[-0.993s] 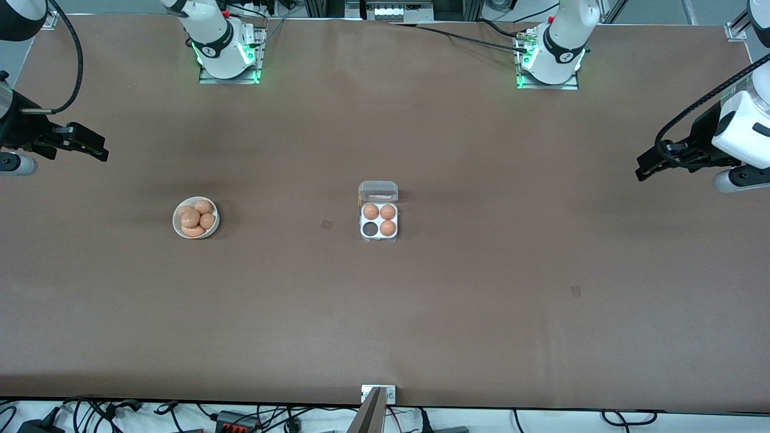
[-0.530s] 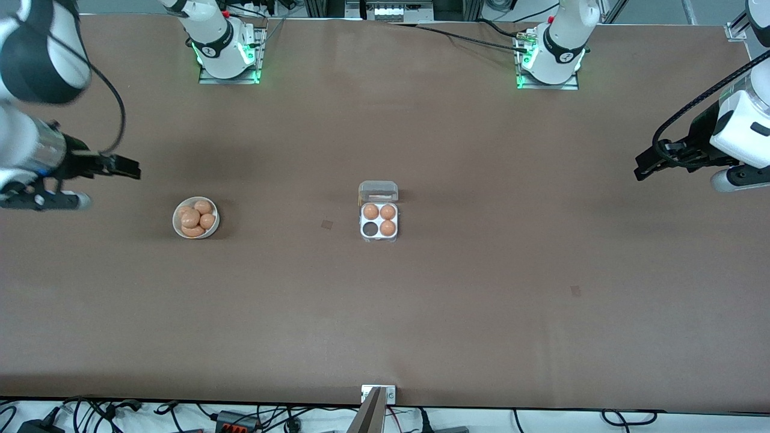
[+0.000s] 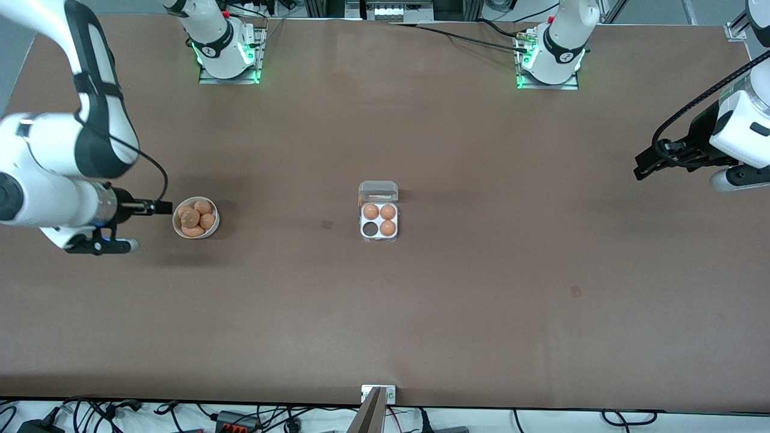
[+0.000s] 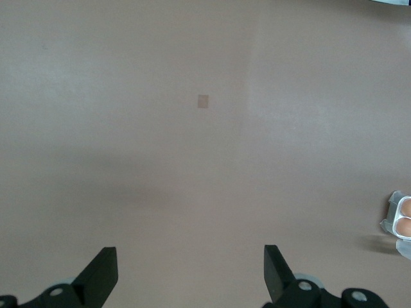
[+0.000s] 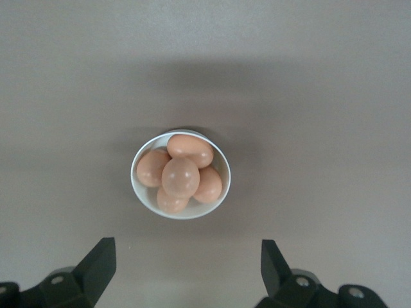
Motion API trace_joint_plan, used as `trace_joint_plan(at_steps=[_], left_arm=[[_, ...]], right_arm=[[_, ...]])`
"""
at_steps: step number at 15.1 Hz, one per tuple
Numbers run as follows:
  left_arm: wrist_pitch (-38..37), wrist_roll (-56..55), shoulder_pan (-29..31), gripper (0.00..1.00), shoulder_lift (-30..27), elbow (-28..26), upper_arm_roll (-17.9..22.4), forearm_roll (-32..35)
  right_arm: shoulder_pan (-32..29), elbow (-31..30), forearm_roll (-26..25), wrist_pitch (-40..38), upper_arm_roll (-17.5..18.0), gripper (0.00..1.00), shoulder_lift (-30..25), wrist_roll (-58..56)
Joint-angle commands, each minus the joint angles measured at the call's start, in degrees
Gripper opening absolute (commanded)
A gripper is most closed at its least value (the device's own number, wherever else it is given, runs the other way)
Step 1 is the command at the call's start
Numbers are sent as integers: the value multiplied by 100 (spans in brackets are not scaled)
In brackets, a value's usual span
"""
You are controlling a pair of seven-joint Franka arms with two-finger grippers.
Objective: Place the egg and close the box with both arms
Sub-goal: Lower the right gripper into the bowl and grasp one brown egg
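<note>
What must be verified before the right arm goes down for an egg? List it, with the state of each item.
1. Right gripper open: ok, its fingers stand wide apart in the right wrist view.
2. Right gripper placed for the pick: ok, it is above the bowl, over the eggs.
3. Eggs in the bowl available: ok, a heap, one on top.
4. Free cell in the box: ok, one cell empty, three hold eggs.
5. Lid out of the way: ok, it is folded open.
6. Left gripper clear of the box: ok, it waits open over the left arm's end of the table.
</note>
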Motion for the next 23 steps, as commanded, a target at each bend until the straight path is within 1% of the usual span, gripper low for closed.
trace_joint_plan(at_steps=[1,2,6,14,16,17,18,19,23], left_arm=[[-126,97,39,100,14,124,-29,-102],[-126,97,39,100,14,124,-29,-102],[-126,97,39,100,14,124,-29,-102],[-126,97,39,100,22,124,-29,-102],[-126,97,39,100,22,124,-29,-102],[-117,97,39,100,22,124,-29,-102],[-117,97,39,100,22,124,-29,-102],[-126,97,39,100,22,124,-29,-102],[-117,88,39,100,22,124,-29,-111]], right_arm=[[-17,482,364,-57,-11,100,568,76],[-17,491,505,-57,-28,100,656,77],[-44,675,524,-49,-46,100,1078,103],[-53,685,551,-66,-46,99,1386,112],[-87,676,638,-92,-46,95,1439,103],[-105,676,708,-110,-46,89,1457,103],[-105,676,718,-110,-46,87,1492,103],[-114,676,718,-119,-46,82,1501,94],[-140,667,718,-128,-46,77,1518,59]])
